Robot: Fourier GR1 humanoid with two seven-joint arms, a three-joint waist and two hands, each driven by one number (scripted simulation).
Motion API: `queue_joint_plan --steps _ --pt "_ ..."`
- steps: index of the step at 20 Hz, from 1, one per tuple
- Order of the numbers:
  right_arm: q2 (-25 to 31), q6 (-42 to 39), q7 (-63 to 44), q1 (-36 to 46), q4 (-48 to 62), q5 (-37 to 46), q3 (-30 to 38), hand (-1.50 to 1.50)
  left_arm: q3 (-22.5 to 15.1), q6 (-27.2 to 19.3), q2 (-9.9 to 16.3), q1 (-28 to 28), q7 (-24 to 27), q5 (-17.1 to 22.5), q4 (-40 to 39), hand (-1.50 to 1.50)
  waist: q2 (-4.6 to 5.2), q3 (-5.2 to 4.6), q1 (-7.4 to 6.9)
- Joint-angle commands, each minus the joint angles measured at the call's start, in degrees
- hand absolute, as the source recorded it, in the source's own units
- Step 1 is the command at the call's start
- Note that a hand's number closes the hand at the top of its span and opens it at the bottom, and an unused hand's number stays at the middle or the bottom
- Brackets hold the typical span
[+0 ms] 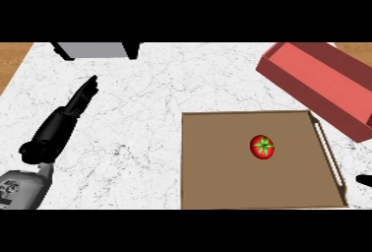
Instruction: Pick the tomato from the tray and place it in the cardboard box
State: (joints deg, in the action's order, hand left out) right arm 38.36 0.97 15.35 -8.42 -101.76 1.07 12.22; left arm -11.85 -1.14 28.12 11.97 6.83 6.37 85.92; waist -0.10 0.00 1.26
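A red tomato (262, 146) with a green stem lies on the brown tray (218, 167), right of the tray's middle. The box (320, 83) is a red, open container at the upper right, set at an angle, just beyond the tray's far right corner. My left hand (80, 101) is over the bare counter far left of the tray, fingers straight and pointing up and away, holding nothing. Of my right hand (364, 179) only a black tip shows at the right edge, beside the tray's right rim; its fingers are hidden.
A white marble counter (145, 98) carries everything. A grey appliance with black legs (98, 49) stands at the back left. Wooden floor shows at the top corners past the counter's edges.
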Motion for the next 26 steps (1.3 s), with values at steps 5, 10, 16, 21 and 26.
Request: queue_joint_plan --steps 5,10,16,21,26 --pt "9.98 -7.38 -15.6 -2.02 -10.33 11.26 -7.06 -1.5 0.29 1.9 0.27 2.04 -2.97 -0.01 2.84 0.0 -0.02 -0.14 -1.36" --pt "12.63 -14.65 -29.22 -0.02 -19.29 13.64 -13.51 -1.5 0.68 2.72 -0.07 -0.08 -0.84 -0.46 2.46 0.0 -0.02 -0.15 -1.83" --pt "11.13 -21.74 -47.03 9.75 -23.11 16.68 -21.88 -1.5 1.36 3.96 -1.91 2.31 -0.1 -1.49 -1.04 0.0 0.23 -0.1 -1.93" --pt "3.25 -26.27 -62.9 21.05 -20.58 17.49 -31.7 -1.5 0.05 1.92 -4.76 2.77 -0.55 -4.29 -0.89 0.0 0.34 -0.12 -2.55" --pt "-3.84 -28.36 -63.31 19.63 -17.73 22.34 -33.46 -1.5 3.66 4.93 -4.23 0.96 -2.39 -3.96 2.0 0.0 0.1 -0.02 -1.62"
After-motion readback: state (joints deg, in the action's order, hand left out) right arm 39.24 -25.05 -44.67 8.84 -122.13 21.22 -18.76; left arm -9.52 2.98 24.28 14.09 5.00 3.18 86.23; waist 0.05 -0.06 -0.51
